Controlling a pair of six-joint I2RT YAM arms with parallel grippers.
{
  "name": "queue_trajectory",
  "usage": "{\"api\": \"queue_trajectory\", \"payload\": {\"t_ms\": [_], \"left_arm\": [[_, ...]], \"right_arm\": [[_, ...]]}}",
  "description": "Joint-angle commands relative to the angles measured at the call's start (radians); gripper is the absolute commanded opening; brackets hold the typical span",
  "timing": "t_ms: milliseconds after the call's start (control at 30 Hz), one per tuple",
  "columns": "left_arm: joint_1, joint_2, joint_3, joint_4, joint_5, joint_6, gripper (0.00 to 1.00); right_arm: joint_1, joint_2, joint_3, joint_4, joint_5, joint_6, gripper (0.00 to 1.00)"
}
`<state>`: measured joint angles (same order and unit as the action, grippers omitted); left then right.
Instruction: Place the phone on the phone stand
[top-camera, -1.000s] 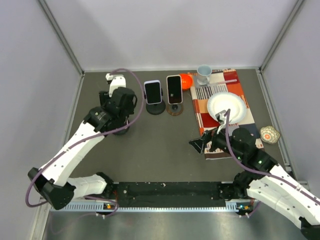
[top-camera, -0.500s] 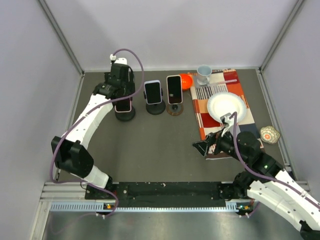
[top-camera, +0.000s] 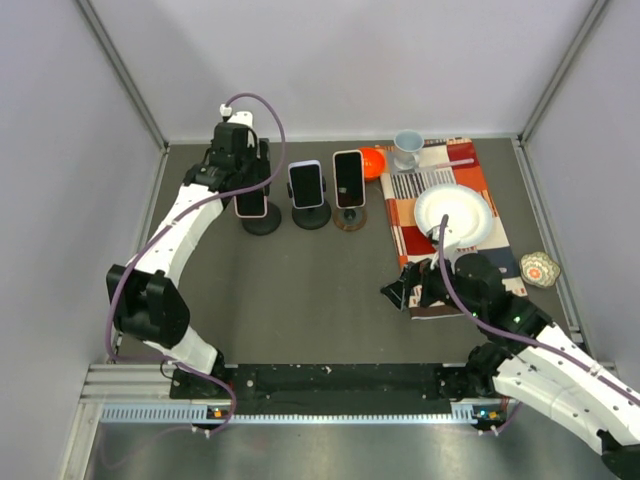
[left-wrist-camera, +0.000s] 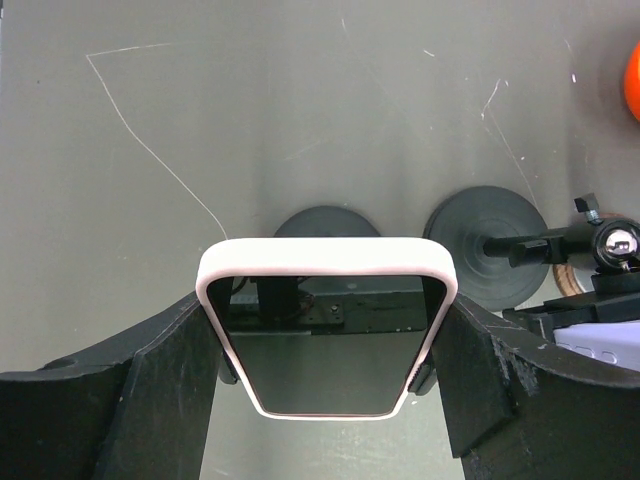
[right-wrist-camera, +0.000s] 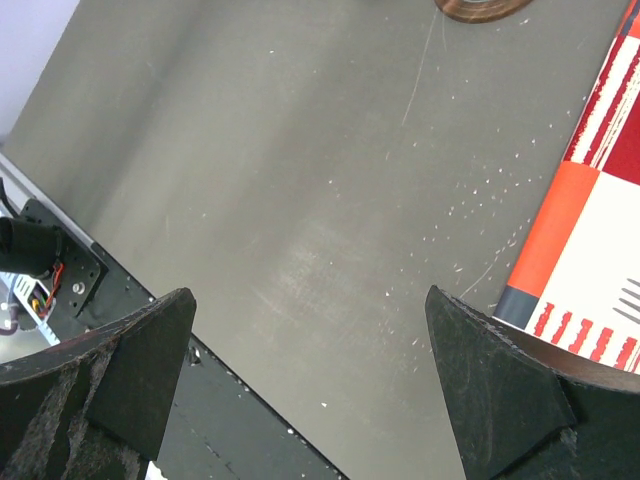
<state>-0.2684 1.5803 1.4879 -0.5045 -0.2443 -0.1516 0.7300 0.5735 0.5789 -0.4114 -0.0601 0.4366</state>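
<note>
The left claw (left-wrist-camera: 327, 345) is clamped across the width of a white-cased phone (left-wrist-camera: 325, 365), just above the dark round phone stand (left-wrist-camera: 327, 222), with the phone's long axis pointing down at it. The right claw (right-wrist-camera: 310, 335), fingers apart and empty, hangs well to the right of the stand.

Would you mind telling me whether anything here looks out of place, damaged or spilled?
Nothing looks spilled or toppled. The only blemishes are on the table: thin pale scratches in the left wrist view, and a scatter of white specks beside the placemat in the right wrist view.
</note>
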Motion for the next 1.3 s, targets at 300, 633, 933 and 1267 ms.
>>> {"api": "queue_trajectory", "payload": {"t_ms": [300, 633, 933, 1267], "left_arm": [[0.047, 0.033, 0.026, 0.195, 0.105, 0.015, 0.0], [0.047, 0.029, 0.057, 0.118, 0.074, -0.025, 0.69], [0.049, -0.121, 0.017, 0.1, 0.155, -0.068, 0.98], [0.047, -0.344, -0.078, 0.164, 0.354, -0.138, 0.99]], "right_arm": [[-0.006, -0.015, 0.035, 0.033, 0.023, -0.018, 0.98], [-0.004, -0.012, 0.036, 0.036, 0.022, -0.013, 0.98], [-0.004, -0.015, 0.041, 0.029, 0.057, 0.002, 0.98], [-0.004, 0.002, 0.093, -0.049, 0.285, 0.025, 0.99]]}}
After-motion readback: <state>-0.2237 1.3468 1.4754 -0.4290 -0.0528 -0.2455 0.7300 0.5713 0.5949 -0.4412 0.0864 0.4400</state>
